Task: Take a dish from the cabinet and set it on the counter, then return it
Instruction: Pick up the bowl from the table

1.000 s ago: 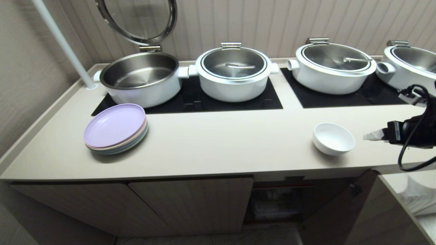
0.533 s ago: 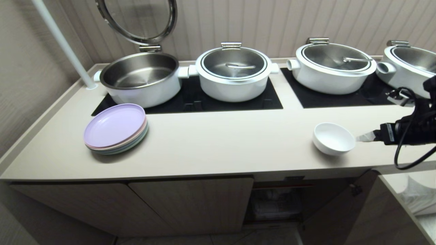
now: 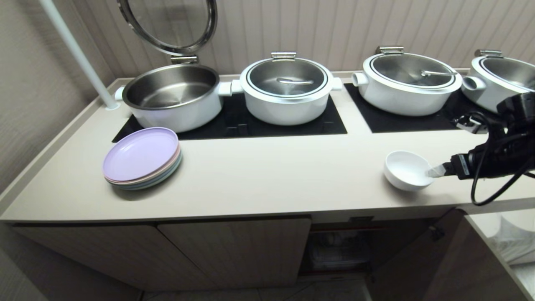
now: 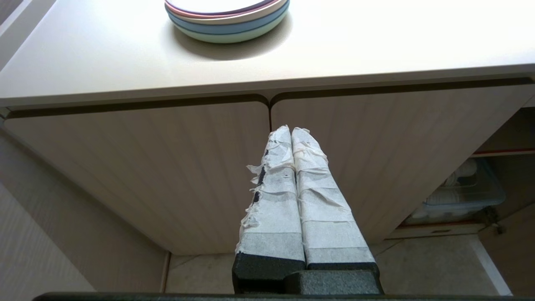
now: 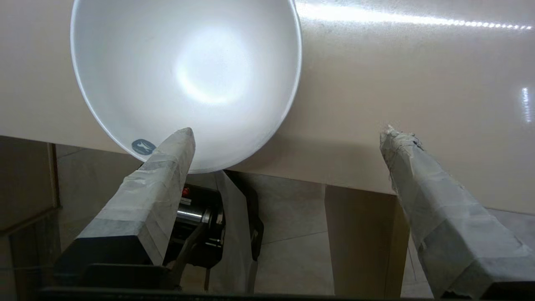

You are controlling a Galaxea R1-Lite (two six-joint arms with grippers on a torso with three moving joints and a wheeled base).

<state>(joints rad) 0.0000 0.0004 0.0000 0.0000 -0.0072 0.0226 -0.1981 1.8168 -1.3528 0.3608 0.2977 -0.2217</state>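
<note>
The dish (image 3: pixel 407 169), a small white bowl, stands upright on the counter (image 3: pixel 271 175) near its front right edge. My right gripper (image 3: pixel 438 171) reaches in from the right at the bowl's rim. In the right wrist view the right gripper (image 5: pixel 288 131) is open wide: one taped finger (image 5: pixel 167 167) lies over the rim of the dish (image 5: pixel 188 75), the other (image 5: pixel 418 175) stands well off to the side over the counter (image 5: pixel 397 62). The cabinet (image 3: pixel 338 246) below is open. My left gripper (image 4: pixel 290 130) is shut on nothing, parked before closed doors.
A stack of pastel plates (image 3: pixel 142 159) sits at the counter's left. White pots (image 3: pixel 286 90) line the back on black panels, the leftmost (image 3: pixel 175 96) with its lid up. A clear bin of white bowls (image 4: pixel 459 196) stands inside the cabinet. The open door (image 3: pixel 413 259) juts out below the bowl.
My right gripper has moved left across the counter, from clear of the bowl to its right rim. The bowl has stayed where it was.
</note>
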